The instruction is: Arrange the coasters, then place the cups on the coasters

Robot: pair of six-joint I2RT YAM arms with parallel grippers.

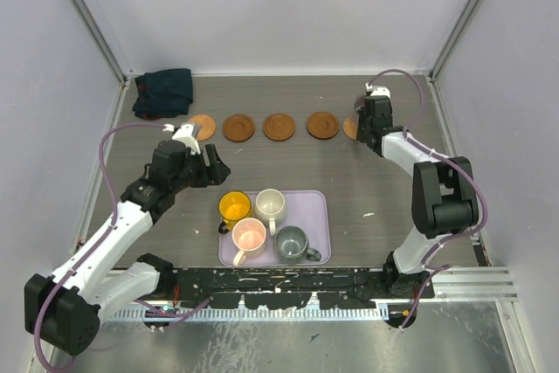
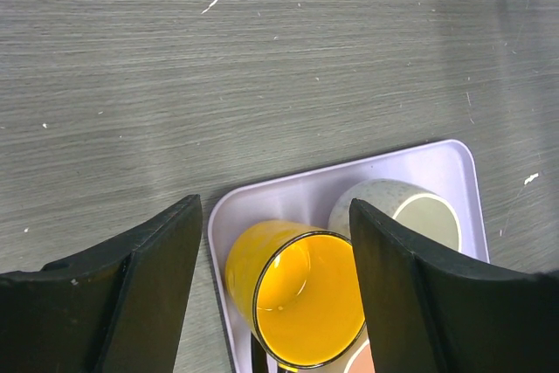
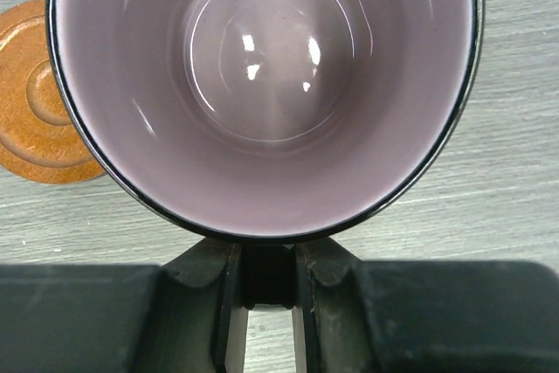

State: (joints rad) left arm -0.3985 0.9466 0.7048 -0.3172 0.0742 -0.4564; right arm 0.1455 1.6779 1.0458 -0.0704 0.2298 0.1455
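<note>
Five coasters lie in a row across the far side: a tan one (image 1: 202, 125), three dark brown ones (image 1: 238, 127) (image 1: 279, 126) (image 1: 322, 125), and a tan one (image 1: 351, 126) half hidden by my right gripper (image 1: 370, 124). That gripper (image 3: 266, 259) is shut on the handle of the purple-grey cup (image 3: 262, 50), with a brown coaster (image 3: 35, 111) just to its left. My left gripper (image 1: 210, 168) (image 2: 273, 242) hangs open over the bare table just beyond the yellow cup (image 1: 234, 207) (image 2: 297, 303), not touching. The cream cup (image 1: 271, 205) (image 2: 410, 211), pink cup (image 1: 249, 235) and grey-green cup (image 1: 291, 242) stand beside it.
The four cups stand in a lilac tray (image 1: 316, 207) (image 2: 262, 191) near the front edge. A dark folded cloth (image 1: 163, 93) lies in the far left corner. White walls with metal rails close in the table on three sides.
</note>
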